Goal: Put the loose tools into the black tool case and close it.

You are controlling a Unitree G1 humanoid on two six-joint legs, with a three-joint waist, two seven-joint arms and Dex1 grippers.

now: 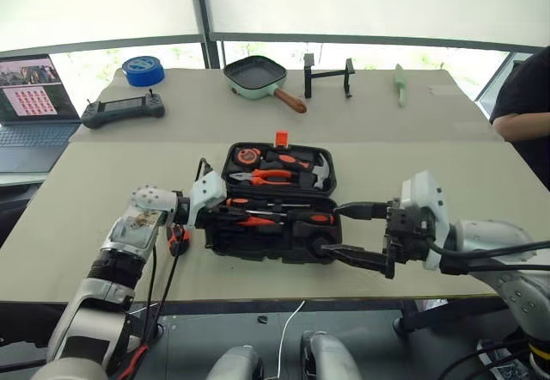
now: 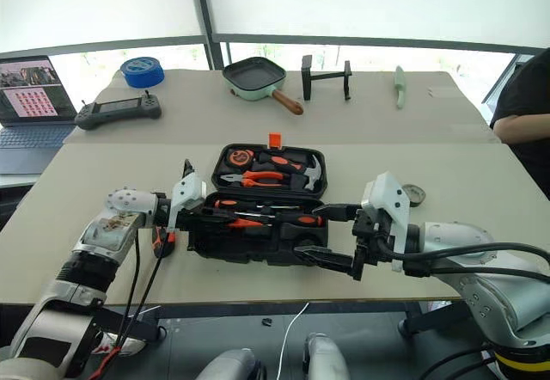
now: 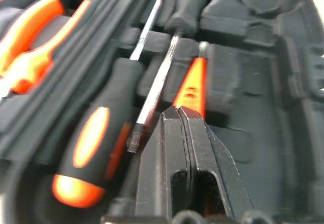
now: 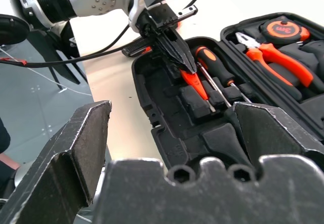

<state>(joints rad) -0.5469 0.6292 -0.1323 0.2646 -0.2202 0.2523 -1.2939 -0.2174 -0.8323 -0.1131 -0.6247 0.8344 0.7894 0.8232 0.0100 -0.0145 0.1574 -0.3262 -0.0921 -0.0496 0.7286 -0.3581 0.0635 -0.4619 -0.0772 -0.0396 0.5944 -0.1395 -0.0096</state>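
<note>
moulded black tool case, glossy slim red-orange screwdriver in recess

The left arm reaches in from seven o'clock, its wrist bent so the left tool points toward three o'clock, fingers pressed together. The right arm comes from four o'clock; the right tool points toward nine o'clock, fingers spread wide.

My arms: white-and-silver moulded shells over black ribbed joints, black cables looping along both forearms, a thin red wire by the left one. Left gripper and right gripper carry black fingers; two hex screw sockets on right fingers' base.
</note>
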